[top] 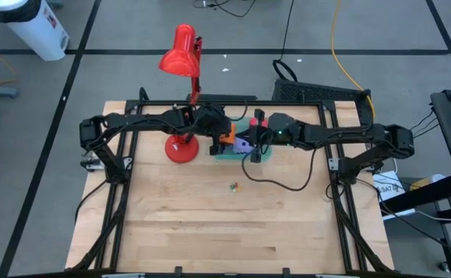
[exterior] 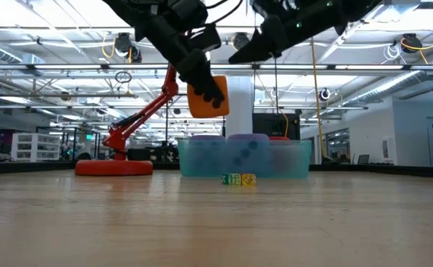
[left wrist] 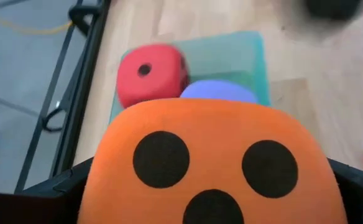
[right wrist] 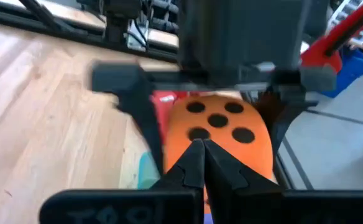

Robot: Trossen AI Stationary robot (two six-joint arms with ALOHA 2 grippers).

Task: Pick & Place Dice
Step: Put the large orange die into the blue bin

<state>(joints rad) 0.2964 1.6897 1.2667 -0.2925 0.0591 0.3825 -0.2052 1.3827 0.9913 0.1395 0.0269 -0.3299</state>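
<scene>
My left gripper point(top: 221, 134) is wide open around the orange die point(exterior: 207, 96), which hangs in the air above the left end of the teal tray point(exterior: 202, 159). In the left wrist view the orange die point(left wrist: 209, 162) fills the foreground. Beyond it a red die point(left wrist: 149, 76) and a purple-blue die point(left wrist: 219, 92) sit in the tray point(left wrist: 256, 56). My right gripper point(right wrist: 203, 155) is shut and holds nothing. It hovers above the tray's right part point(top: 258, 127) and faces the left gripper. A second purple-blue die shows beside the first. My left gripper has the orange die between its two fingers point(right wrist: 145, 124), one on each of two opposite side faces point(right wrist: 181, 134). The fingers slant down from the table's left. The die is lifted clear above the tray, with a face of several pips point(right wrist: 219, 118) turned toward the right gripper.
A red desk lamp point(top: 181, 62) stands on its round base point(top: 181, 149) just left of the tray. A few tiny coloured cubes point(top: 233, 186) lie on the wood nearer than the tray. The wide near half of the wooden table point(top: 225, 232) holds nothing else. Black frame rails run along both sides.
</scene>
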